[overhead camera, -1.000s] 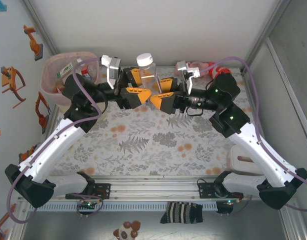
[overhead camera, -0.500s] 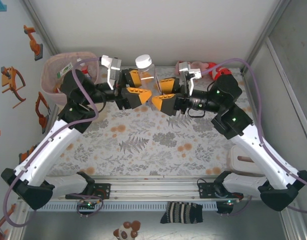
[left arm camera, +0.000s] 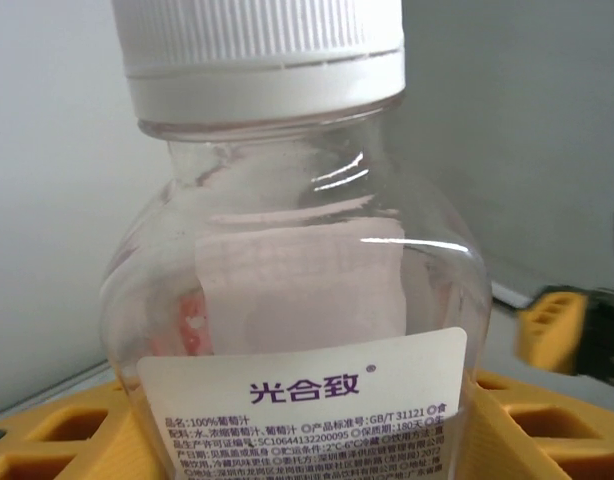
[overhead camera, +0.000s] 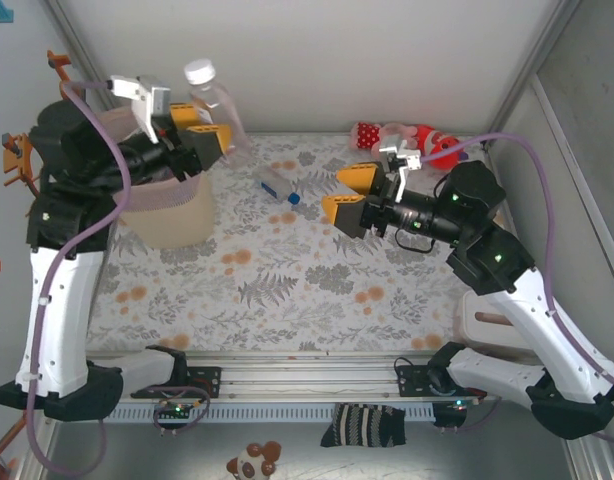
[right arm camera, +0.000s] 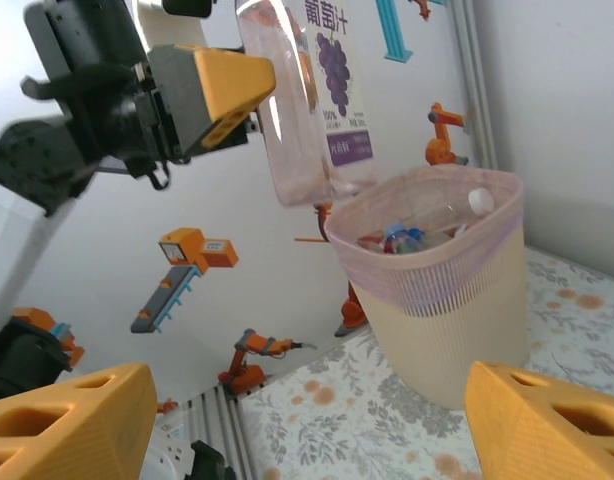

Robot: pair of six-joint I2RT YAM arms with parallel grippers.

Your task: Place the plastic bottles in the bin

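Clamping the seemingly light, slippery clear bottle low on its body, the left tool hangs above the bin

The left arm and right arm are wearing smooth white shells over black joints and black bases, with small green lights glowing on the right arm's dark housings. A lilac cable is looping along each. The left claw and right claw are showing chunky orange-yellow fingers with hollow pockets, ahead of silver camera brackets.
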